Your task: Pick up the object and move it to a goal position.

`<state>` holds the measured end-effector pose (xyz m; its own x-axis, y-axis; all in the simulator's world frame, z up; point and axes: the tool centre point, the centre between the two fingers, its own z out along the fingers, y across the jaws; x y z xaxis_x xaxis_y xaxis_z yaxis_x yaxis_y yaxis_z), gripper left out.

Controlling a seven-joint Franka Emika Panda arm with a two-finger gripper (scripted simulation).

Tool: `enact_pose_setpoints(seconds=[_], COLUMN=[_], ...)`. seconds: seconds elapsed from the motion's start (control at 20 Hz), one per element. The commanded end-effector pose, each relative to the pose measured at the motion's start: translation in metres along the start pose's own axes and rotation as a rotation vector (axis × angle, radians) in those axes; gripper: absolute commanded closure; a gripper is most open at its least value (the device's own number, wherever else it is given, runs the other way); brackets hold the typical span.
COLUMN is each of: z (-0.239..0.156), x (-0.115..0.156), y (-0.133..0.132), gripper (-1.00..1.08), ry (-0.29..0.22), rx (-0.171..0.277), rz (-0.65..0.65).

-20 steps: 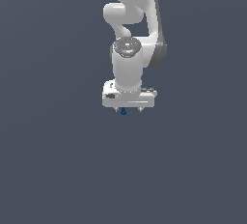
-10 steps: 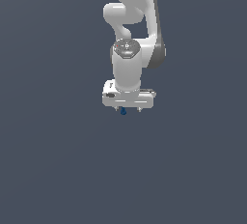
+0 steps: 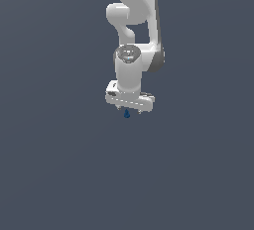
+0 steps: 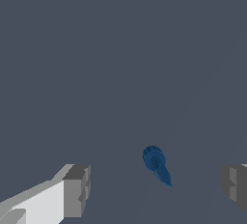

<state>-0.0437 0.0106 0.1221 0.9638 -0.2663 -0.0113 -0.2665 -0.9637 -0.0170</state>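
Observation:
The object (image 3: 127, 114) is a tiny dark blue blob just below the white gripper (image 3: 128, 109) in the exterior view. The arm hangs from above with the gripper pointing down. In the wrist view the object (image 4: 155, 160) shows as a round blue head with a short tapered tail, lying between the two grey fingertips (image 4: 77, 191) and apart from both. The gripper (image 4: 157, 189) is open, its fingers set wide, and it holds nothing.
A plain dark grey surface (image 3: 59, 174) fills both views. No other objects, containers or edges show.

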Motion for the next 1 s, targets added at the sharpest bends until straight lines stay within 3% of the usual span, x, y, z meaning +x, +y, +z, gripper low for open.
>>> enact_pose_setpoints(seconds=[0.0,0.45,0.95], z=[0.009,0.027,0.034], x=[-0.01,-0.034,-0.037], y=[0.006,0.021,0.022], gripper=[-0.92,-0.92,-0.92], ry=[0.003,0.012,0.012], rx=[-0.005,-0.014,-0.016], rz=[0.057,0.184,0.198])
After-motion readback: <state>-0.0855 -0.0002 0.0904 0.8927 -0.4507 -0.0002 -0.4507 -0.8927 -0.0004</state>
